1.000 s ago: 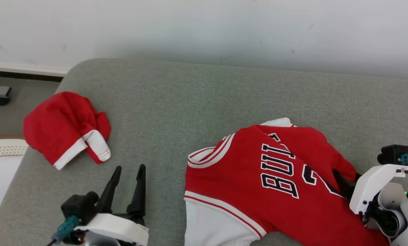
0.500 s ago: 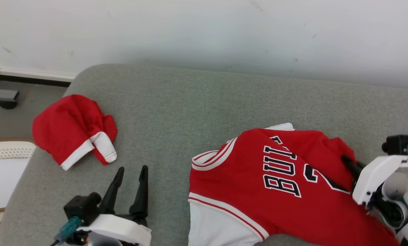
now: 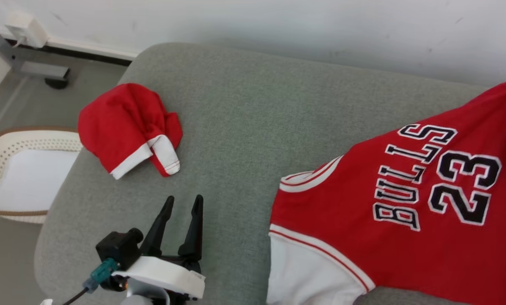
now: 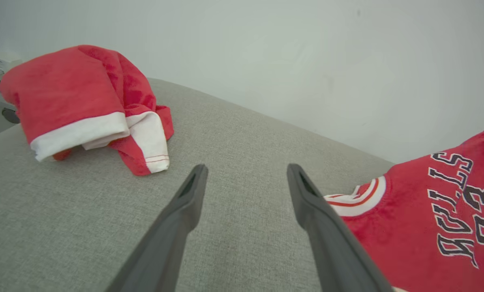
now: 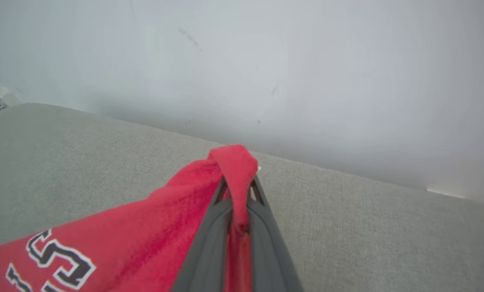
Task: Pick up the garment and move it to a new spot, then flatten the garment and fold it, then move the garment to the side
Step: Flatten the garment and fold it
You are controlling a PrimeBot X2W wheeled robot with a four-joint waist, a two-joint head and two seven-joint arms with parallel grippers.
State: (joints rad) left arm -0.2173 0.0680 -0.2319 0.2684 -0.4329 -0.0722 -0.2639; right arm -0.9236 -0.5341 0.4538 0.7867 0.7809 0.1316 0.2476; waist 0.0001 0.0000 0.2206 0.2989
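**Head view:** The red Bulls jersey (image 3: 405,220) lies across the right side of a grey cushion (image 3: 244,110). Its far corner is drawn up toward the frame's right edge, and the lettering and number 23 are pulled taut. A second ago the same cloth lay humped, with the right end effector spread at its edge. The head camera has swung too, so the wider shift of the scene is not the things moving. The left end effector (image 3: 184,198) waits with fingers spread and empty over bare cushion, between the jersey and a red-and-white bundle (image 3: 126,127). A pale basket (image 3: 7,140) stands beside the cushion's left end.

**Left wrist view:** The left end effector (image 4: 246,168) has its two fingers wide apart with nothing between them. The jersey (image 4: 428,227) rises to the right, and the bundle (image 4: 71,93) sits well apart at upper left.

**Right wrist view:** The right end effector (image 5: 240,184) is pressed together, pinching a fold of the jersey (image 5: 124,239) that drapes over its tips. The fold is raised off the cushion, against a white wall (image 5: 307,61).

The grasp looks made and the move to a new spot appears to be starting. Flattening and folding are not yet done. Held by one corner, the jersey will likely drag.
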